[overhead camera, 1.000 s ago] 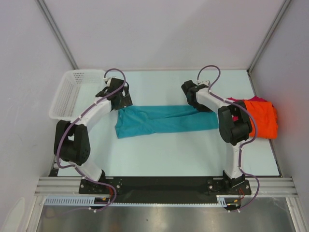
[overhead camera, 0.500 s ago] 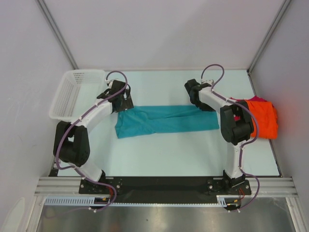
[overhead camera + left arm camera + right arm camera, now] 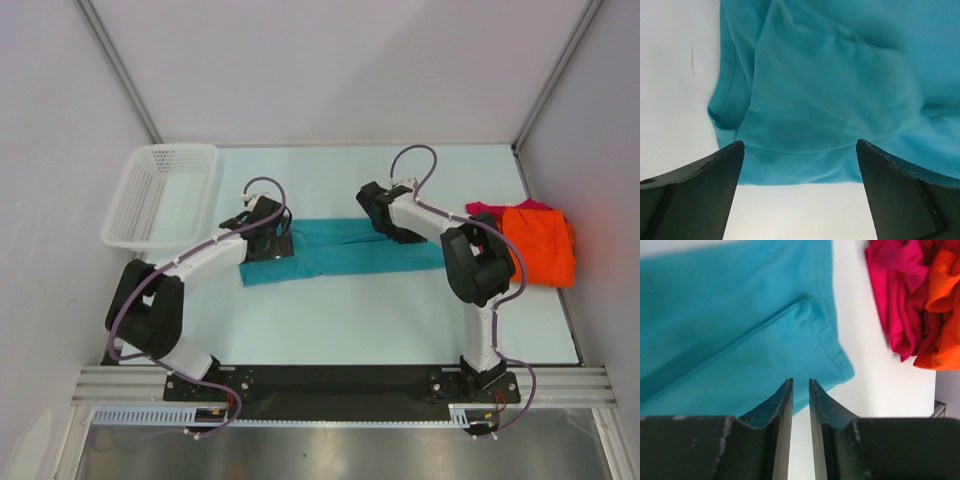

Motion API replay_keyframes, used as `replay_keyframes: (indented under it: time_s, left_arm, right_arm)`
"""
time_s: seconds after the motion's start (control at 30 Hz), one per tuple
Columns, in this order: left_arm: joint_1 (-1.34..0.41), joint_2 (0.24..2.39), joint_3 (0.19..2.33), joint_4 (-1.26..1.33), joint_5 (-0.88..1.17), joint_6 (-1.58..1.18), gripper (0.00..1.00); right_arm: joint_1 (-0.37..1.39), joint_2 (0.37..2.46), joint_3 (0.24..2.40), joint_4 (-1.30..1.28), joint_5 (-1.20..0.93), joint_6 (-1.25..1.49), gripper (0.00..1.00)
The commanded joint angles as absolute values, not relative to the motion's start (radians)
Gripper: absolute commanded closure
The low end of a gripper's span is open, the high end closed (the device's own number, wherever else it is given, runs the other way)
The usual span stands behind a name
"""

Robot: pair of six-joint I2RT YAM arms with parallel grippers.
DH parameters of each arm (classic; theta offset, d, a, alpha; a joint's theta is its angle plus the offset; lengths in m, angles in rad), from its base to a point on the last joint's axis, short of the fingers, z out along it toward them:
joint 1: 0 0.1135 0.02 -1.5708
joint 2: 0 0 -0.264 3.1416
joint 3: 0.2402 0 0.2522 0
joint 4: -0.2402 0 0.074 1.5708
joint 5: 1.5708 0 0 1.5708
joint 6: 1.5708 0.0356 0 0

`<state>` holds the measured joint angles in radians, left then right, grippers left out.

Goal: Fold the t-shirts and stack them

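The teal t-shirt (image 3: 345,250) lies as a long folded strip mid-table. The left gripper (image 3: 799,144) hangs wide open and empty over its left end; the right gripper (image 3: 801,382), nearly closed, holds nothing. Pinching only the top layer could undo the fold

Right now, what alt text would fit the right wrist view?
The right gripper, fingers nearly together and holding nothing, is poised over the hemmed corner of a teal-blue cloth t-shirt. A crumpled magenta-red t-shirt and bright orange t-shirt lie on the white table, upper right.
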<state>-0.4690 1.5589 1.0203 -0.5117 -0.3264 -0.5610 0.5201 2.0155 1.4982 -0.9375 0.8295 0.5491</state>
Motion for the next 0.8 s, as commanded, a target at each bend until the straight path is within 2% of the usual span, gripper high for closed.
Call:
replay_keyframes:
  time_s: [0.0, 0.47, 0.77]
  left_arm:
    - [-0.477, 1.474, 0.937, -0.477, -0.310, -0.641, 0.00]
    - [-0.474, 1.706, 0.899, -0.403, -0.308, -0.726, 0.01]
    - [-0.436, 1.732, 0.926, -0.416, -0.270, -0.735, 0.00]
  right_arm:
    - [0.566, 1.959, 1.470, -0.968, 0.833, 0.620, 0.76]
    - [0.554, 1.750, 1.459, -1.011, 0.859, 0.577, 0.76]
    - [0.503, 1.704, 1.442, -0.991, 0.845, 0.545, 0.75]
